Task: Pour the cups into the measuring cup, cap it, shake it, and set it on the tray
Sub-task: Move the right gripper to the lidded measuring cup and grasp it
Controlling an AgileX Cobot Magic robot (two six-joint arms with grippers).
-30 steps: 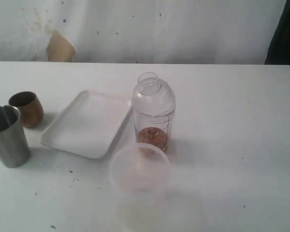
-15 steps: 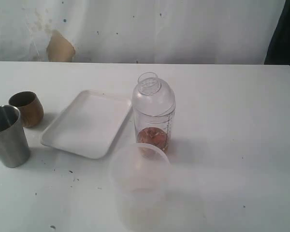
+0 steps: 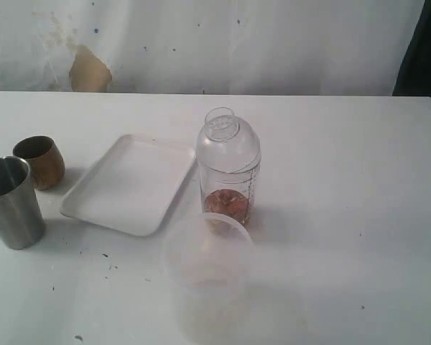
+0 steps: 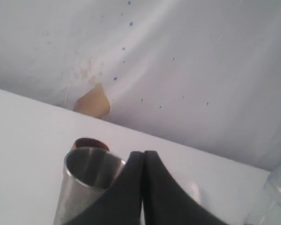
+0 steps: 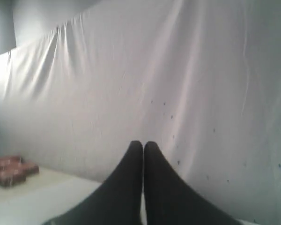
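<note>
**Both tools shut, nothing held**

Left tool (image 4: pixel 143 153): jaws pressed together, empty. The tumbler (image 4: pixel 86 185) stands close in front of it, with the wooden cup (image 4: pixel 88 142) just beyond. Right tool (image 5: pixel 143 144): jaws together, empty, facing the backdrop (image 5: pixel 201 70). The measuring cup (image 3: pixel 228 172), capped, with brown contents at the bottom, stands on the tabletop (image 3: pixel 345 180) just beside the tray (image 3: pixel 129 185), off to the left tool's right.

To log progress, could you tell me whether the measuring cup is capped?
Capped: a clear domed lid sits atop the measuring cup.
</note>
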